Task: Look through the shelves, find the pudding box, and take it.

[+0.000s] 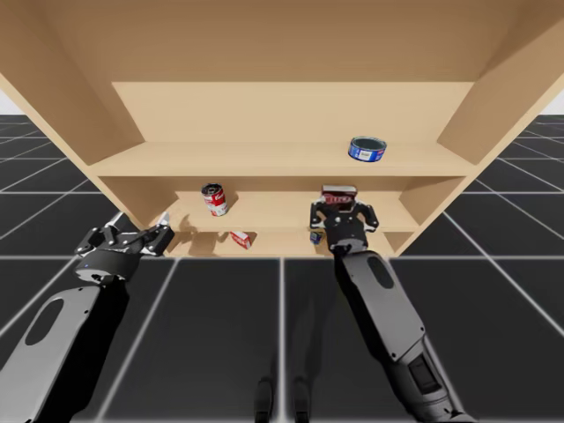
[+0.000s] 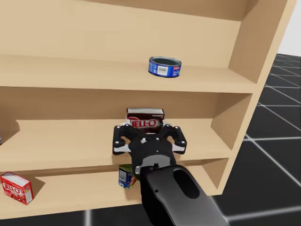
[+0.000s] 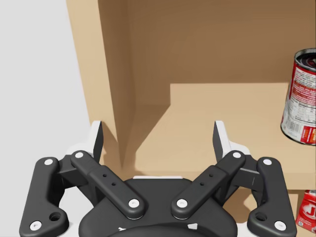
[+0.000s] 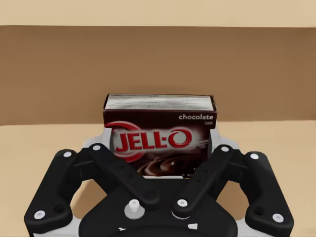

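Observation:
The pudding box [image 4: 160, 136] is dark brown with red lettering and stands upright on the middle shelf [image 2: 70, 141], also seen as the pudding box [image 2: 145, 117] [image 1: 338, 196]. My right gripper [image 4: 160, 148] [image 2: 146, 131] [image 1: 339, 211] reaches into that shelf with the box between its fingers, one finger pressed against each side. My left gripper [image 3: 158, 143] [image 1: 137, 227] hangs open outside the shelf unit's left end, holding nothing.
A flat blue can [image 2: 164, 67] [image 1: 367, 148] sits on the upper shelf. A red-and-white can [image 3: 300, 98] [image 1: 214, 199] stands on the middle shelf's left part. On the bottom shelf lie a small red box [image 2: 16, 187] [image 1: 241, 238] and a small can [image 2: 126, 176].

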